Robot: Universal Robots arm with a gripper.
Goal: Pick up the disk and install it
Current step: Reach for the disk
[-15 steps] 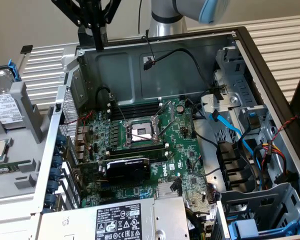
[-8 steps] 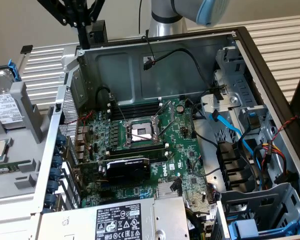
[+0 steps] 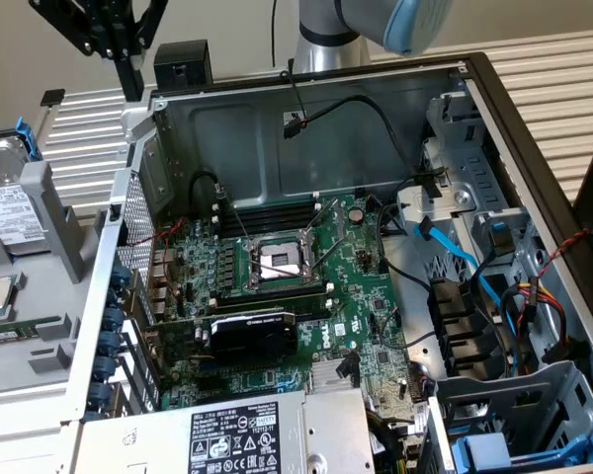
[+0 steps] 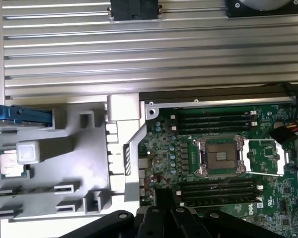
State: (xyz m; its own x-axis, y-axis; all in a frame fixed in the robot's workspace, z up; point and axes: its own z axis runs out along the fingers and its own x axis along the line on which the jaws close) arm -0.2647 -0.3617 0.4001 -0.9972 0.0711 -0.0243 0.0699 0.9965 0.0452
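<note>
Hovering with jaws together and empty, gripper (image 3: 128,74) above ribbed metal tabletop (image 4: 139,54); disk (image 3: 8,209) lies lower, probably in grey tray (image 3: 59,232), open computer case (image 3: 306,128) beside.

Holds the gripper (image 3: 129,84) high, up at eleven o'clock in the exterior view, tips aimed straight down toward six. Pinched tight up there, with the fingers (image 3: 129,67) pressed into one black post. Stands the arm (image 3: 321,44) at about one o'clock: silver tube upright, pale blue joint cap (image 3: 415,25) out toward two. On the wrist view, shows the black linkage (image 4: 164,218) splayed wide, tips probably together, hard to be sure.
</note>
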